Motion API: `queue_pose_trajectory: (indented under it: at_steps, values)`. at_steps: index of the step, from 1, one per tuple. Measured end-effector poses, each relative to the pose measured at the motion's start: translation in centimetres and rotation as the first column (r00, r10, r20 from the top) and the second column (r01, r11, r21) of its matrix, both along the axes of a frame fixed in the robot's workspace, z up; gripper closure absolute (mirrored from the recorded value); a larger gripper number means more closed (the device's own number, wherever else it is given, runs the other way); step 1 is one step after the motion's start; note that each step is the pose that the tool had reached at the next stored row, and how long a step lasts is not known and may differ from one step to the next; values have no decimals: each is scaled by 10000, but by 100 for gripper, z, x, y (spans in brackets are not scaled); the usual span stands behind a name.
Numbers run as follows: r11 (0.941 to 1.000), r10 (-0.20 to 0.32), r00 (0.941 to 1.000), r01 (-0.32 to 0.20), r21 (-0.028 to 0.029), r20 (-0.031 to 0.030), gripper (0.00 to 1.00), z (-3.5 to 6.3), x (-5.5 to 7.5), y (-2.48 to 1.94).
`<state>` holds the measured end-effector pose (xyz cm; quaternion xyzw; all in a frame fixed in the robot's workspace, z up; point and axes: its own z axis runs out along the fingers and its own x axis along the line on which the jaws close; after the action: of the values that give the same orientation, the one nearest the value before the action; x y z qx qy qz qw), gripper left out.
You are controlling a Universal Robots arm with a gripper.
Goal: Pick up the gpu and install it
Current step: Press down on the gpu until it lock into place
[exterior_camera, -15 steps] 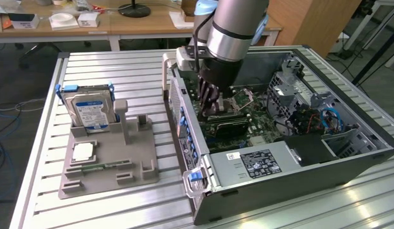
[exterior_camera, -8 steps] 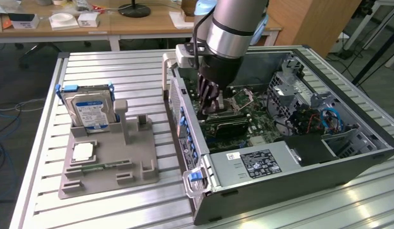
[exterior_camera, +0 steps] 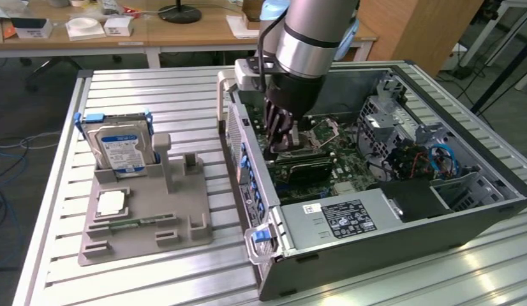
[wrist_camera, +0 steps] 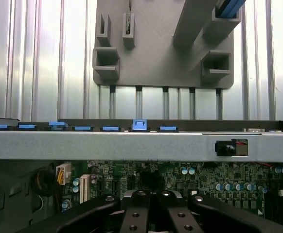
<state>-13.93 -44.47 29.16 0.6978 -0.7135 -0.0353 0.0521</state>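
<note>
Wrist view has the gripper [wrist_camera: 153, 213] with its fingers [wrist_camera: 136, 213] closed together, nothing visibly between them, above the green motherboard [wrist_camera: 219, 177]. Exterior view places the gripper [exterior_camera: 281, 143] inside the open computer case [exterior_camera: 467, 217], just above the gpu [exterior_camera: 304, 167] lying on the motherboard; the grey holder [exterior_camera: 144, 217] with the hard drive [exterior_camera: 118, 146] sits outside the case.
</note>
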Motion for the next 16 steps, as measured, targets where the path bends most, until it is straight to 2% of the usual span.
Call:
queue_pose_trajectory:
  at_steps: [16]
  values:
    - [10000,2,10000,-2,-1,2,89,0,-96,0]
